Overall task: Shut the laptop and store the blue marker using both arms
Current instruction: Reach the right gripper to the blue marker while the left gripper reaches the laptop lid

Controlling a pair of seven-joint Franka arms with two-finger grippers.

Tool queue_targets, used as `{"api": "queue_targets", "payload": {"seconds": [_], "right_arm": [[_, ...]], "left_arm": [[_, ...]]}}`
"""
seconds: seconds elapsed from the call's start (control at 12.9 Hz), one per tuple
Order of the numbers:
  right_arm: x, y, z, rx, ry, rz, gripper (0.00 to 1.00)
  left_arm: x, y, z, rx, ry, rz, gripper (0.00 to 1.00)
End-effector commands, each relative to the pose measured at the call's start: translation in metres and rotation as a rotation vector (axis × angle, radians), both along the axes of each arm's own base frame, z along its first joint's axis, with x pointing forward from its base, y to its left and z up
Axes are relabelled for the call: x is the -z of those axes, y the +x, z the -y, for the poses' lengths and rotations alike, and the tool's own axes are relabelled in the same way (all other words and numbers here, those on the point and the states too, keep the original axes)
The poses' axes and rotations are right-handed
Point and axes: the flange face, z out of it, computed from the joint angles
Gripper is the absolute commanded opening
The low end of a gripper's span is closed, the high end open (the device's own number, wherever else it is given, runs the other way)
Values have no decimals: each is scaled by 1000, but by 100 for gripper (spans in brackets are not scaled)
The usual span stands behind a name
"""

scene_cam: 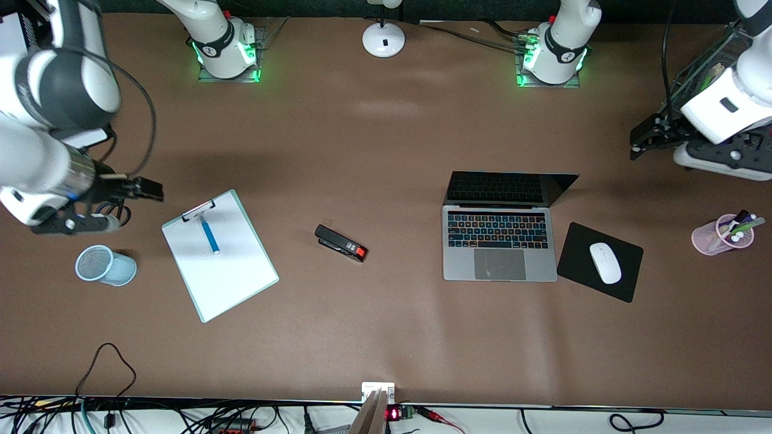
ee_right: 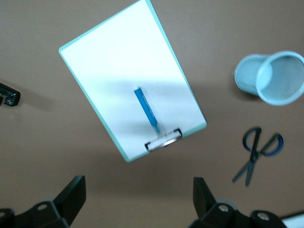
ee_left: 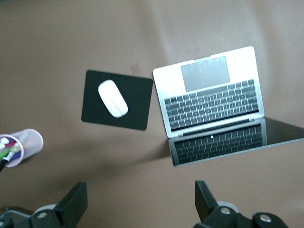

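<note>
The laptop (scene_cam: pixel 499 244) sits open on the brown desk (scene_cam: pixel 386 337), toward the left arm's end, keys lit and the dark screen tilted back. Just beside it lies a black mouse pad (scene_cam: pixel 579 253) carrying a white mouse (scene_cam: pixel 605 263). A pink cup (scene_cam: pixel 718 236) of mixed markers lies nearer the desk's edge at that same end.

Left pincer (ee_left: pixel 140 204) — fingers spread wide, nothing between them — hangs up in the air at the left arm's end of the desk, well apart from the laptop; its wrist view takes in the laptop (ee_left: pixel 211 102), mouse pad (ee_left: pixel 135 107) and cup (ee_left: pixel 21 147) below.

The blue marker (scene_cam: pixel 210 235) rests on a white clipboard (scene_cam: pixel 220 259) toward the right arm's end, one tip close to the metal clip (scene_cam: pixel 199 210). Right pincer (ee_right: pixel 137 202) — also wide open and empty — hovers over bare desk near the clip end of the board, well clear of the marker (ee_right: pixel 146 109).

A pale blue mesh cup (scene_cam: pixel 105 265) stands upright beside the clipboard, blue-handled scissors (ee_right: pixel 256 154) near it. A black stapler (scene_cam: pixel 341 243) lies between clipboard and laptop.
</note>
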Motion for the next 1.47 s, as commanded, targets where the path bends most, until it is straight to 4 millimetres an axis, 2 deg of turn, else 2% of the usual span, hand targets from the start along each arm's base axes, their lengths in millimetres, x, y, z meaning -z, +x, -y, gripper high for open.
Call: {"api": "queue_targets", "payload": {"seconds": [0.0, 0.08, 0.31, 0.46, 0.54, 0.77, 0.93, 1.0, 1.08, 1.16, 1.24, 1.39], "right_arm": [[45, 21, 5, -183, 26, -3, 100], [65, 26, 7, -245, 33, -11, 100], [105, 37, 6, -322, 45, -5, 87], [131, 39, 2, -352, 93, 0, 79], [143, 39, 2, -355, 101, 3, 79], [171, 36, -1, -400, 92, 39, 73], [192, 35, -7, -445, 89, 53, 69], [202, 35, -8, -448, 90, 43, 68], [209, 35, -12, -455, 90, 40, 65], [219, 33, -26, -475, 95, 35, 63], [224, 32, -31, -484, 96, 30, 61], [236, 30, -35, -506, 97, 14, 56]], "left_arm": [[35, 13, 36, 107, 22, -87, 100], [49, 13, 59, 145, 26, -116, 100], [76, 7, 117, 22, 37, -151, 100], [95, -6, 156, -35, 55, -181, 100], [96, -15, 172, -45, 61, -184, 100], [102, -37, 209, -58, 82, -206, 99], [116, -54, 226, -41, 105, -239, 94], [125, -58, 227, -39, 112, -249, 85], [134, -60, 227, -38, 118, -259, 58], [143, -63, 224, -39, 128, -277, 37], [148, -65, 224, -38, 134, -286, 22], [148, -67, 222, -21, 163, -283, 1]]}}
